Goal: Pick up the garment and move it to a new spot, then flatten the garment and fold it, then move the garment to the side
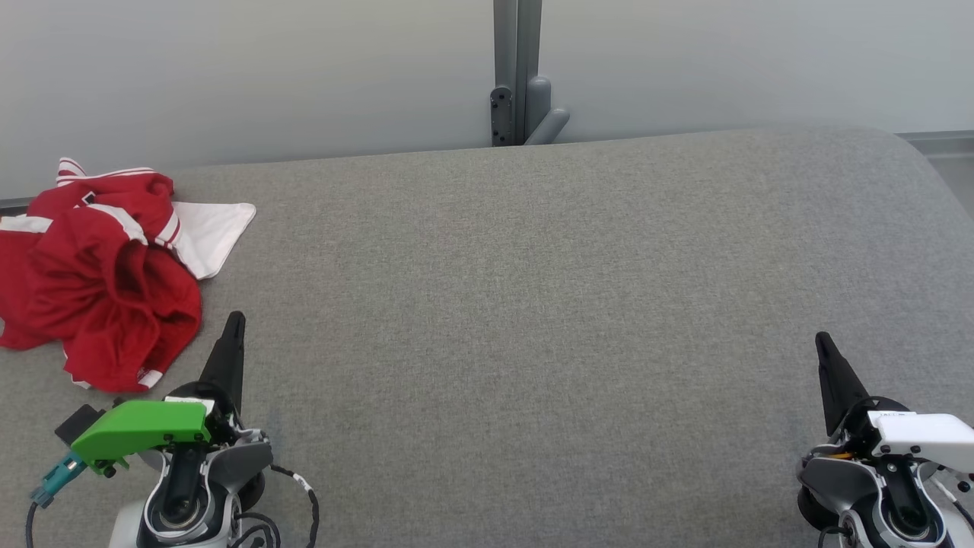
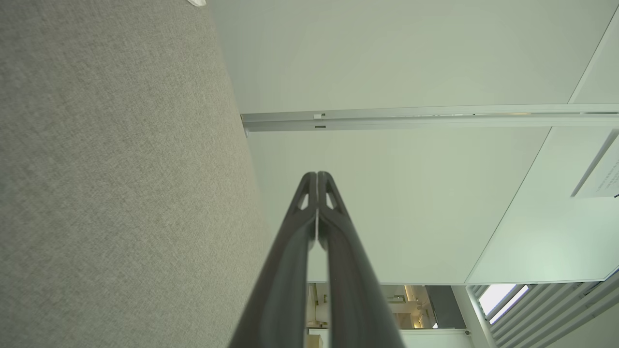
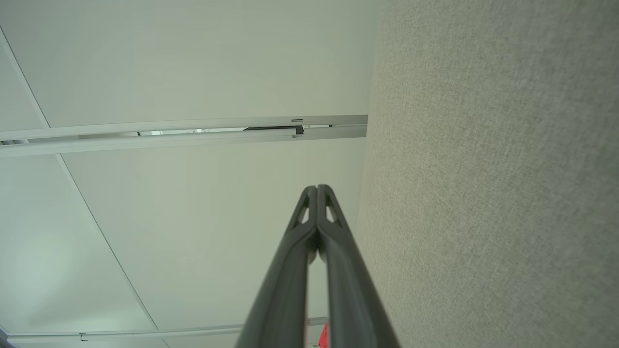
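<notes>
Head view: I see the red-and-white garment [image 1: 99,289] crumpled at the left edge of the grey fabric tabletop [image 1: 533,320], just beyond my left end effector [image 1: 236,320]; pale wall panels [image 1: 266,68] stand behind.
Left wrist view: left end effector closed, empty, tabletop alongside.
Right wrist view: right end effector [image 3: 316,189] closed, empty, beside the tabletop.

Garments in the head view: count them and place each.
1. A crumpled red-and-white garment lies at the far left edge of the grey surface, just beyond the left gripper. Its folds could hide a second piece.
</notes>
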### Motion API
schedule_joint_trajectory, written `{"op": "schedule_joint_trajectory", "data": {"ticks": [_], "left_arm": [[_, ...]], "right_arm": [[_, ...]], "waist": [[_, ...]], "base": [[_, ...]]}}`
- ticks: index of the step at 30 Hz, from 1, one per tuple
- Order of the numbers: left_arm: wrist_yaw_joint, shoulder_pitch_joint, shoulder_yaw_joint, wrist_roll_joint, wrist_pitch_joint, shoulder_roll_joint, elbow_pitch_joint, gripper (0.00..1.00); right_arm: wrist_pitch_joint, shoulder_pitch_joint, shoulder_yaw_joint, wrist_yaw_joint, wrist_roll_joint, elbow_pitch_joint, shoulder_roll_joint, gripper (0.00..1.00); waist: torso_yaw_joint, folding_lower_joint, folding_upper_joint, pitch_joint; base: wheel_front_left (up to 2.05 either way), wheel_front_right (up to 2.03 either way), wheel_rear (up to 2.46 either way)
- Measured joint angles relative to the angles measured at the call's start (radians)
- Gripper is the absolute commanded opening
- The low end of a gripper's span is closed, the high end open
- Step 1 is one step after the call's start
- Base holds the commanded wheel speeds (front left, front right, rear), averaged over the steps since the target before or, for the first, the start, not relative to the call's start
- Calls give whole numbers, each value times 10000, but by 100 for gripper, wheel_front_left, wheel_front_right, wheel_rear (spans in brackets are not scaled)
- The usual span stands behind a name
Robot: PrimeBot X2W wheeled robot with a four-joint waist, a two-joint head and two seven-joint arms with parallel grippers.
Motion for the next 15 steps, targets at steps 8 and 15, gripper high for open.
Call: {"op": "schedule_joint_trajectory", "data": {"ticks": [8,15], "left_arm": [[-2,0,0,-2,0,0,0,0],[0,0,0,0,0,0,0,0]], "right_arm": [[0,0,0,0,0,0,0,0],[0,0,0,0,0,0,0,0]], "waist": [[0,0,0,0],[0,0,0,0]], "base": [[0,0,0],[0,0,0]]}}
